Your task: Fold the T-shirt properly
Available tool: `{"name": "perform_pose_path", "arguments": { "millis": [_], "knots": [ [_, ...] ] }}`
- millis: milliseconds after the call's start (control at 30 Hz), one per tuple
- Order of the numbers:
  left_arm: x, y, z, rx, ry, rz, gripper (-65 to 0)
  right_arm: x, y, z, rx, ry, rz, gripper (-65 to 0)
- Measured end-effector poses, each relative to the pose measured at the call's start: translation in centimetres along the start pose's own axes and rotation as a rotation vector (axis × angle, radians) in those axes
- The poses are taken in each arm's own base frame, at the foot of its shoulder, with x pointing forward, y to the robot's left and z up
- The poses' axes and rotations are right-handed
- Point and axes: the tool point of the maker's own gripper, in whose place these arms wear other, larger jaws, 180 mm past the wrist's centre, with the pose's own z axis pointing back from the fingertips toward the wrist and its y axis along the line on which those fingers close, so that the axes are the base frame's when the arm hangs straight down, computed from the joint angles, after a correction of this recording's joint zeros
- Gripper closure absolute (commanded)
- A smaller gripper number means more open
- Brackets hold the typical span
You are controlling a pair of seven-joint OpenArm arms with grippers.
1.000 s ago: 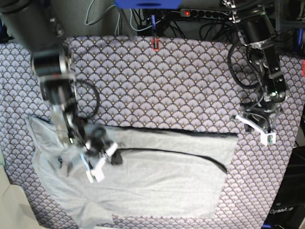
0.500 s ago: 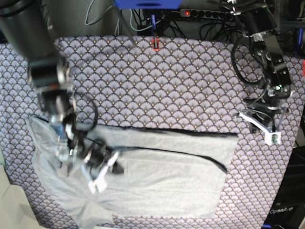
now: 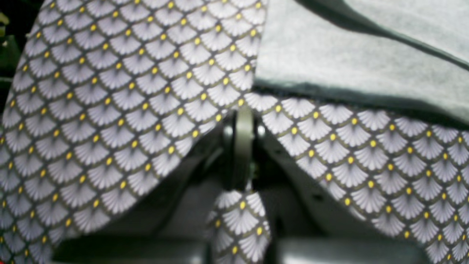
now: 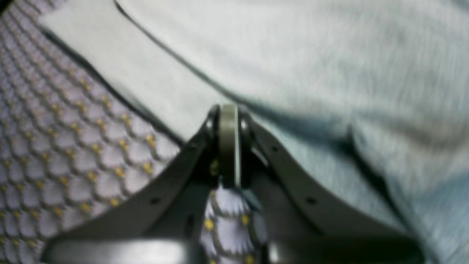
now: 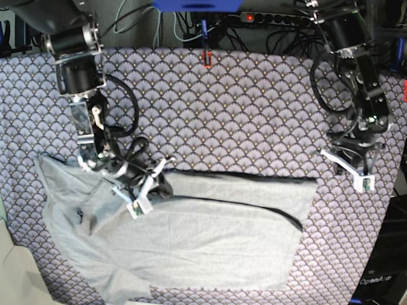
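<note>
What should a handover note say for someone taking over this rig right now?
Left gripper: shut, empty, over the patterned cloth beside the shirt's far end.
Right gripper: shut, empty, over the T-shirt near its upper edge.
T-shirt: lying on the cloth, partly folded lengthwise; the end by the right arm is rumpled, one sleeve sticking out.
Done: a first long fold.
Left: tidy that end, fold it smaller.

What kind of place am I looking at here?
Probably a robotics lab bench: two robot arms, the right gripper and left gripper, work over a T-shirt on a fan-patterned cloth, with a power strip and cables behind.
</note>
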Motion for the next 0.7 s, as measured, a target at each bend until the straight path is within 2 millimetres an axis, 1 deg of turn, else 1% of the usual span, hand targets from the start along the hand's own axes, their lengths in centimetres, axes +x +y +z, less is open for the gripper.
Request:
{"name": "perform_pose_path", "arguments": {
  "millis": [33, 100, 133, 167, 300, 333, 467, 567, 700],
  "knots": [
    [-0.1, 0.1, 0.0, 0.002, 0.001, 0.001, 0.0, -0.3, -0.4, -0.2, -0.005, 0.006, -0.01, 0.0],
    [0.0, 0.0, 0.0, 0.0, 0.0, 0.001, 0.0, -0.2, -1.4, -0.3, -0.017, -0.013, -0.026, 0.0],
    [0.0, -0.1, 0.0, -0.002, -0.002, 0.001, 0.0, 0.0, -2.1, -0.3, -0.029, -0.029, -0.037, 0.0],
    [0.0, -0.1, 0.0, -0.002, -0.001, 0.0, 0.0, -0.3, -2.8, -0.3, -0.039, -0.022, -0.044, 0.0],
    [-0.1, -0.1, 0.0, -0.002, 0.004, 0.002, 0.0, -2.9, -4.5, -0.9, -0.069, 0.029, -0.106, 0.0],
    [-0.1, -0.1, 0.0, -0.002, 0.002, 0.002, 0.0, -3.1, -4.6, -1.0, -0.072, 0.017, -0.124, 0.0],
    [-0.1, -0.1, 0.0, -0.002, 0.002, 0.001, 0.0, -3.6, -5.3, -1.2, -0.088, -0.022, -0.168, 0.0],
    [-0.1, -0.1, 0.0, -0.003, 0.001, 0.001, 0.0, -3.5, -5.5, -1.2, -0.092, -0.05, -0.19, -0.1],
    [-0.2, -0.1, 0.0, -0.002, 0.005, 0.001, 0.0, -2.6, -6.7, -2.0, -0.105, -0.051, -0.214, -0.2]
  ]
}}
